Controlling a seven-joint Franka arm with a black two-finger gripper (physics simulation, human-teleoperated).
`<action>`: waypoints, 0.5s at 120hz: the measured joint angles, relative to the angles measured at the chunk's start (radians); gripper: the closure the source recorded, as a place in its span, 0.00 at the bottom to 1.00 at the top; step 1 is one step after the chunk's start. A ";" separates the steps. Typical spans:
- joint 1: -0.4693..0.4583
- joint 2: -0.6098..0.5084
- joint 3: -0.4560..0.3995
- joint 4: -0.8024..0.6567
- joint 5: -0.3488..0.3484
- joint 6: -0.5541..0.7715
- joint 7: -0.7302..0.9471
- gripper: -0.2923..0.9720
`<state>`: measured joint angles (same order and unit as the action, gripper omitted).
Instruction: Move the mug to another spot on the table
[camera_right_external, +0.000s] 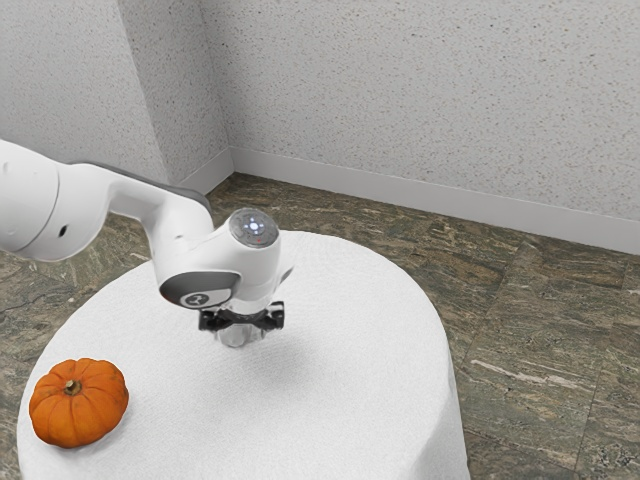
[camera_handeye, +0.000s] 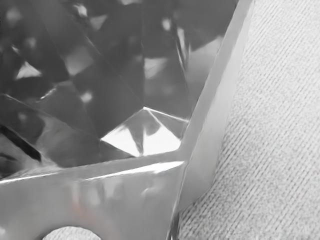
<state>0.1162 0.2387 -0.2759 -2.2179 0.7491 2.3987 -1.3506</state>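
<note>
— Mid-table on the white-clothed round table (camera_right_external: 380, 340): the shiny faceted metal mug (camera_right_external: 237, 338)?
— Yes, directly under the black gripper (camera_right_external: 240, 322). Its grip: cannot tell. Orange pumpkin (camera_right_external: 78, 401) near left, well apart.

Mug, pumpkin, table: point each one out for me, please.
mug (camera_right_external: 236, 338), exterior view, on its silvery lower body.
pumpkin (camera_right_external: 80, 405), exterior view, on its orange side below the stem.
table (camera_right_external: 360, 390), exterior view, on a bare stretch of the white cloth.
</note>
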 joint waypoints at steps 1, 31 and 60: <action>0.000 -0.001 0.000 -0.001 0.000 0.000 0.000 0.28; -0.001 -0.151 -0.034 -0.075 -0.089 0.000 0.006 0.25; 0.003 -0.188 -0.003 0.037 -0.576 -0.079 0.211 0.24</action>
<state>0.1196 0.0505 -0.2791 -2.1814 0.1731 2.3192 -1.1397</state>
